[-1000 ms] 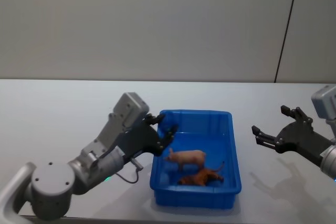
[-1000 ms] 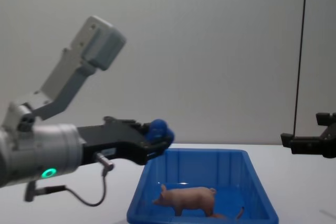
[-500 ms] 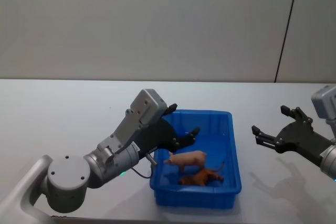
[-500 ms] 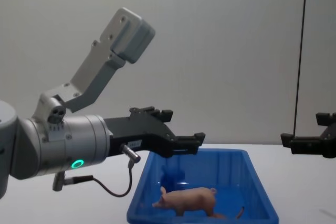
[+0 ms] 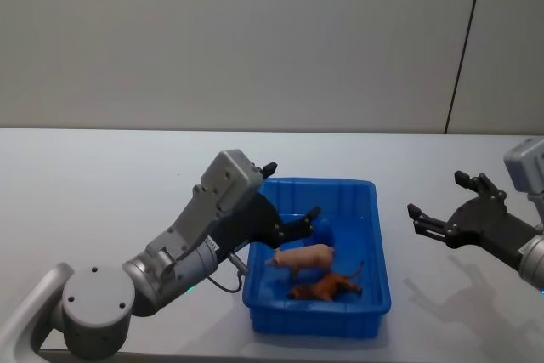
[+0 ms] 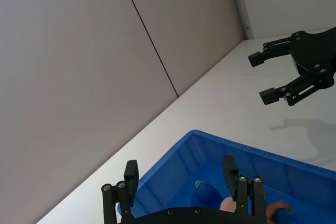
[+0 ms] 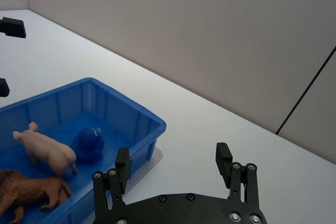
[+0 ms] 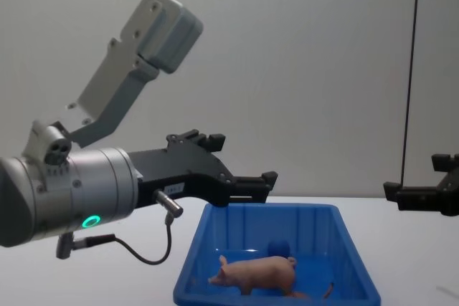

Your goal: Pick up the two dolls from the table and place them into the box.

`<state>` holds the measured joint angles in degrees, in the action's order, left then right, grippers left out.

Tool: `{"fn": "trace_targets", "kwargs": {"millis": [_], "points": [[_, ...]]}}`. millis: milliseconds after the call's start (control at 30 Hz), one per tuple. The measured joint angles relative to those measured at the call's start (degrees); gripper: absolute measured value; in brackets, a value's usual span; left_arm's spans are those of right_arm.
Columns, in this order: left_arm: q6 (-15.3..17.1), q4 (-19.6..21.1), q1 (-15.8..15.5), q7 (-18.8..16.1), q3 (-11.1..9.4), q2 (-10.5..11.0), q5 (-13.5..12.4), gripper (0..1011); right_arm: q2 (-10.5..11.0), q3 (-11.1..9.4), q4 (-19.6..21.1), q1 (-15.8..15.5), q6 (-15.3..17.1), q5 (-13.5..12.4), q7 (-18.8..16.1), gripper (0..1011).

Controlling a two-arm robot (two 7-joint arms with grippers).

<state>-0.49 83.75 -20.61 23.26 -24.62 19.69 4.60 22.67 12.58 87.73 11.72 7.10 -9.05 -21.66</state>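
The pink pig (image 5: 303,256) stands inside the blue box (image 5: 319,183), and the dark-blue toy (image 5: 324,231) sits just behind it on the box floor. My left gripper (image 5: 291,189) hangs open above the box's left rear part, holding nothing. From the left wrist the blue toy (image 6: 206,192) lies below the open fingers. My right gripper (image 5: 435,194) hovers open over the table (image 5: 85,176), to the right of the box. The right wrist view shows the pig (image 7: 47,149) and blue toy (image 7: 90,142) side by side in the box.
A brown lion figure (image 5: 327,287) lies in the box's near end, in front of the pig. The white tabletop spreads wide on both sides of the box. A plain grey wall stands behind.
My left gripper carried the blue toy over the box and opened. The toy dropped onto the box floor behind the pig. The right arm has not moved.
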Motion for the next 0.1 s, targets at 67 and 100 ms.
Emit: {"fn": "trace_targets", "kwargs": {"millis": [67,100], "points": [[0.0,0.5,0.3,-0.3,0.0,0.2,0.0,1001,0.0,0.0,0.0,0.0,0.0,0.0,0.0,1001],[0.0,0.7,0.4,-0.4,0.0,0.3,0.1,1001,0.0,0.0,0.0,0.0,0.0,0.0,0.0,1001]]}}
